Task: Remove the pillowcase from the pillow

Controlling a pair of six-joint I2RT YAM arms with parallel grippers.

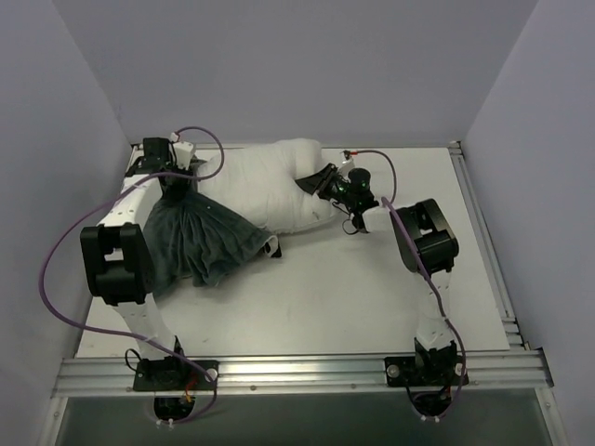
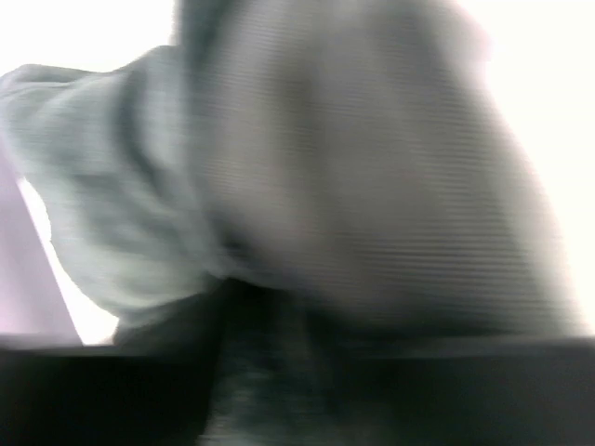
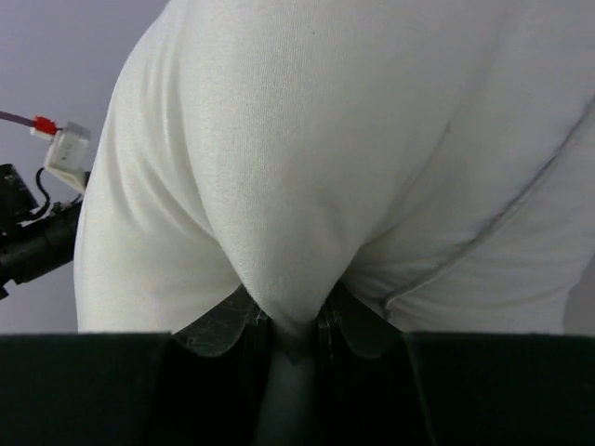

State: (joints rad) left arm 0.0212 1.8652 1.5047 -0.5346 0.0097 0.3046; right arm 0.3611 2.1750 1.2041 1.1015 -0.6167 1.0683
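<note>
Top view: white pillow (image 1: 265, 186) lies on the white table (image 1: 372, 297), long axis running left-right, far of the table's centre. The pillowcase (image 1: 195, 237) is off most of the pillow. It sits at the pillow's left end and near-left side with the grey-green face out, gathered to a narrow neck at the pillow's far-left corner and fanning wide toward the near side. Its lower right edge lies just beside the pillow's near edge, where a small black-and-white patch shows. The left gripper (image 1: 175, 177) is at the gathered neck, just left of the pillow, and the cloth hangs from it, but it is opening to let go of the pillowcase. Left wrist view is badly blurred: grey ribbed cloth fills it and bunches into the dark area at bottom centre, and the fingers themselves are not distinguishable. The right gripper (image 1: 314, 183) is at the pillow's right end, pressed against it. In the right wrist view a fold of the white pillow cover is pinched between the two fingers (image 3: 221, 327), drawn together on it, with the pillow bulging above them. Purple cables (image 1: 56, 251) loop from each wrist, on either side of the pillow.
</note>
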